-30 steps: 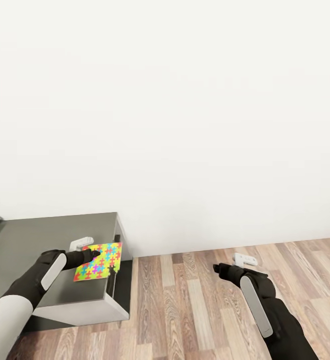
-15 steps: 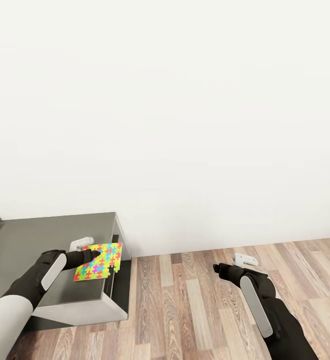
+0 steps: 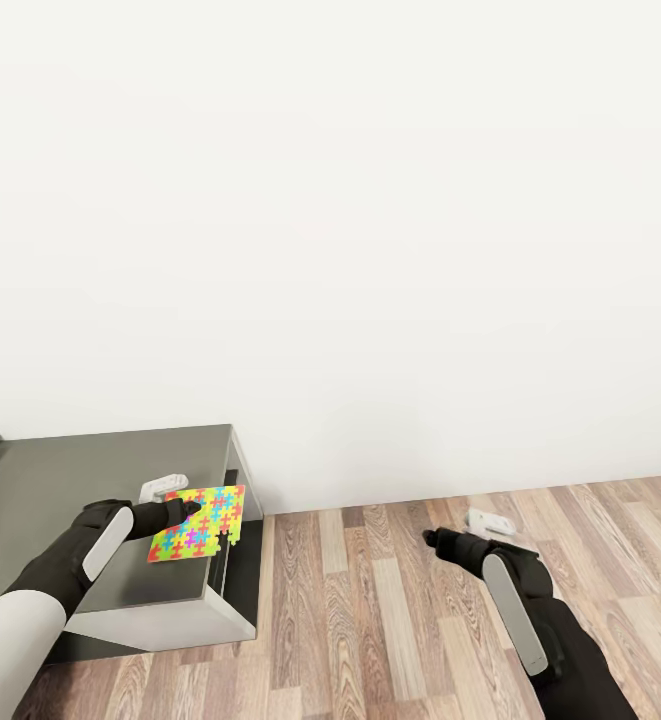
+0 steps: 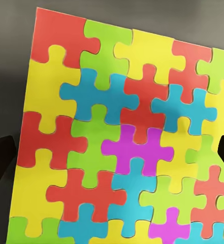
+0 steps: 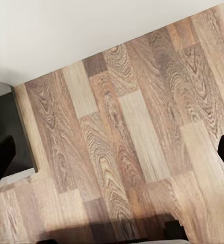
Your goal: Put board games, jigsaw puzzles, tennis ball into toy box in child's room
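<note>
Neon jigsaw puzzle (image 3: 198, 523) stayed unmoved on the table (image 3: 60, 480), left gripper (image 3: 180, 512) spread around it. Right gripper (image 3: 440, 538) drifted slightly; spread, empty. Pickup not begun.

Our head view looks forward-down over table (image 3: 60, 480), white wall (image 3: 370, 200), plank floor (image 3: 390, 600). Our left wrist view sits close above jigsaw puzzle (image 4: 122, 137), shared with head view (image 3: 198, 522). Our right wrist view faces floor (image 5: 127, 137), wall edge.
</note>
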Controlling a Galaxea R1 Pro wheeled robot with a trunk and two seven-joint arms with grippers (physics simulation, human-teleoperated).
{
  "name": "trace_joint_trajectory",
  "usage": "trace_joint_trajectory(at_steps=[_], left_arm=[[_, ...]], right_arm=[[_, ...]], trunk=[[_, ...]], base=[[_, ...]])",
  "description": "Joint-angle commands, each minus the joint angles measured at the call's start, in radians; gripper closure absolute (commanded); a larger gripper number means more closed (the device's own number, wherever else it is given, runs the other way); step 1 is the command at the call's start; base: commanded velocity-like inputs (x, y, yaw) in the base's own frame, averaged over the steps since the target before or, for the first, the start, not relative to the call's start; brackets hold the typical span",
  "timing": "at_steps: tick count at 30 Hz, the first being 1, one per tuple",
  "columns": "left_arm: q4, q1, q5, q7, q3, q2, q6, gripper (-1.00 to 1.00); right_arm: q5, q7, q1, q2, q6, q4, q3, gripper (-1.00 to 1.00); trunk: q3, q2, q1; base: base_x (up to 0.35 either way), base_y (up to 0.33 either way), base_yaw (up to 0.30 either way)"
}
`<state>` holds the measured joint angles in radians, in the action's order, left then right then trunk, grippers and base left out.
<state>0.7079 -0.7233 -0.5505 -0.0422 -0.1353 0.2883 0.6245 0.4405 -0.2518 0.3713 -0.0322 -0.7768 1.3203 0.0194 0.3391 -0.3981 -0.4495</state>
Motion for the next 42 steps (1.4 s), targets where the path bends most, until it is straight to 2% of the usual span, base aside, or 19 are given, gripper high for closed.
trace_joint_trajectory(at_steps=[1,7,10,13,15,19,23,27,33,34,37,41,42], left_arm=[[0.001,-0.001,0.001,-0.003,-0.003,0.001,0.003,-1.0],[0.001,-0.001,0.001,-0.006,-0.003,0.002,0.003,-1.0],[0.001,-0.001,0.001,-0.006,-0.003,0.003,0.003,-1.0],[0.001,-0.001,0.001,-0.007,-0.003,0.002,0.003,-1.0],[0.001,-0.001,0.001,-0.007,-0.003,0.002,0.003,-1.0],[0.002,-0.001,0.0,-0.007,-0.002,0.001,0.003,-1.0],[0.003,-0.001,0.0,-0.007,0.0,0.001,0.003,-1.0],[0.007,-0.001,0.0,-0.007,-0.002,0.002,0.003,-1.0],[0.016,-0.001,-0.002,-0.012,0.015,0.023,0.004,-1.0],[0.029,0.0,-0.007,-0.013,0.019,0.039,0.008,-1.0],[0.07,0.002,-0.012,-0.023,0.021,0.063,0.018,-1.0],[0.162,0.009,-0.014,-0.07,0.033,0.098,0.07,-1.0],[0.192,0.012,-0.014,-0.09,0.046,0.108,0.093,-1.0]], right_arm=[[0.021,0.013,0.001,-0.003,0.006,-0.009,0.001,-1.0],[0.113,0.272,0.017,-0.015,0.052,-0.119,-0.015,-1.0],[0.126,0.327,0.023,-0.009,0.058,-0.147,-0.038,-1.0],[0.147,0.371,0.039,0.002,0.067,-0.181,-0.078,-1.0],[0.168,0.38,0.045,0.008,0.07,-0.187,-0.087,-1.0],[0.252,0.394,0.054,0.027,0.1,-0.225,-0.095,-1.0],[0.284,0.4,0.058,0.021,0.157,-0.307,-0.096,-1.0],[0.289,0.401,0.06,0.027,0.171,-0.329,-0.095,-1.0],[0.282,0.401,0.063,0.034,0.178,-0.335,-0.093,-1.0],[0.282,0.401,0.063,0.032,0.178,-0.335,-0.093,-1.0],[0.281,0.401,0.062,0.03,0.177,-0.335,-0.093,-1.0],[0.281,0.401,0.062,0.032,0.178,-0.335,-0.093,-1.0],[0.281,0.401,0.062,0.033,0.178,-0.335,-0.093,-1.0]], trunk=[[0.002,-0.002,-0.001],[0.002,-0.002,-0.001],[0.002,-0.002,-0.001],[0.002,-0.002,-0.001],[0.002,-0.002,-0.001],[0.002,-0.002,-0.001],[0.002,-0.002,-0.001],[0.002,-0.002,-0.001],[0.002,-0.002,-0.001],[0.002,-0.002,-0.001],[0.002,-0.002,-0.001],[0.002,-0.002,-0.001],[0.002,-0.002,-0.001]], base=[[0.0,0.0,0.0],[0.0,0.0,0.0],[0.0,0.0,0.0],[0.0,0.0,0.0],[0.0,0.0,0.0],[0.0,0.0,0.0],[0.0,0.0,0.0],[0.0,0.0,0.0],[0.0,0.0,0.0],[0.0,0.0,0.0],[0.0,0.0,0.0],[0.0,0.0,0.0],[0.0,0.0,0.0]])
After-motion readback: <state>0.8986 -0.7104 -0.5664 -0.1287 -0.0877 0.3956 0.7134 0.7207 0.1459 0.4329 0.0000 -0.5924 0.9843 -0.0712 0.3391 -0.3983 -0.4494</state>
